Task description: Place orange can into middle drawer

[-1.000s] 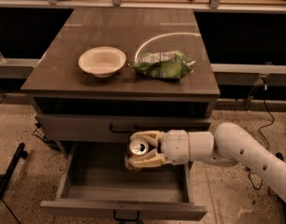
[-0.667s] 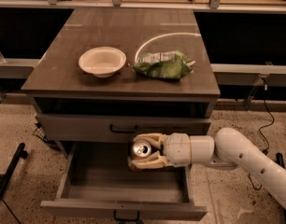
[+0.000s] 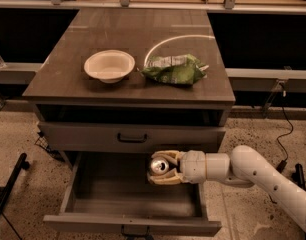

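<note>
Camera view: the orange can [image 3: 157,165] shows mainly its shiny silver top, its body hidden between the jaws of the gripper [image 3: 162,168], which pinch it from above and below. Directly beneath the jaws lies the open middle drawer [image 3: 123,223]. Compared with a moment ago, jaws and can sit slightly lower and further right. One white bowl [image 3: 109,65] and one green bag [image 3: 174,70] are on the desk [image 3: 143,29] above the jaws.

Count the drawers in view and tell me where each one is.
2. The shut drawer sits under the tabletop. The open drawer below it is pulled out; the gripper holds the can above its right half. Any lower drawer would be hidden.
</note>
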`<action>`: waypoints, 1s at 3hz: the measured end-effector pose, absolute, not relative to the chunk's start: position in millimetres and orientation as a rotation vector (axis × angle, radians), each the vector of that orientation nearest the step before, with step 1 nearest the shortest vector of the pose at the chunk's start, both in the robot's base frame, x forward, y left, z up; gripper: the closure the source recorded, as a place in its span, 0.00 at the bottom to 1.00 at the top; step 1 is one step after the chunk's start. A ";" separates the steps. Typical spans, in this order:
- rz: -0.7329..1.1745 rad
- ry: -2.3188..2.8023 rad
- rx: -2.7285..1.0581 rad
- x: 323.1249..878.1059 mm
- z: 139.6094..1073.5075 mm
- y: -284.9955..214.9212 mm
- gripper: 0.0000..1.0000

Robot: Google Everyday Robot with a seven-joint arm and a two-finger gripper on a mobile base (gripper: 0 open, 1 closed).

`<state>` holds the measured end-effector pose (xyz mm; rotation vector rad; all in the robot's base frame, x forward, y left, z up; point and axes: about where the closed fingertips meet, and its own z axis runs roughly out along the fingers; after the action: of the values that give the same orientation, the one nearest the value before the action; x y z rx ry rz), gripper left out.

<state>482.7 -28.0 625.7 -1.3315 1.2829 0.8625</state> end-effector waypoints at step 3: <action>0.924 1.328 -1.321 489.4 569.6 -40.9 1.00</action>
<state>489.4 -40.9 569.6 -1.3209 1.3277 0.9244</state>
